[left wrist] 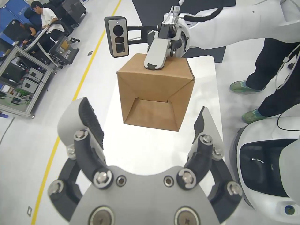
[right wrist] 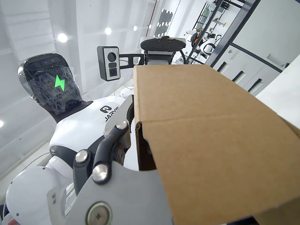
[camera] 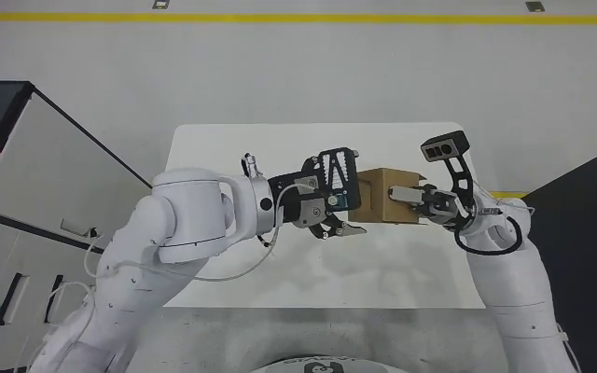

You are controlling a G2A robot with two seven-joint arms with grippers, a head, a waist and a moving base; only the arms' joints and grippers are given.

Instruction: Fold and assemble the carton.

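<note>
A brown carton point(camera: 384, 196) hangs over the white table point(camera: 280, 270), near its right side. My right gripper point(camera: 413, 195) is shut on the carton's upper wall, one finger point(left wrist: 154, 57) lying on the outside. In the right wrist view that wall point(right wrist: 211, 129) runs along the finger point(right wrist: 121, 122). The carton point(left wrist: 154, 94) turns a closed end toward my left gripper, its flaps folded inward around a recessed panel. My left gripper point(camera: 338, 200) stands open just left of the carton, apart from it, with nothing between its fingers point(left wrist: 91, 118).
A black-framed cabinet point(camera: 37, 140) stands off the table's left side. A dark block point(camera: 569, 205) stands to its right. The table's front and left parts are bare.
</note>
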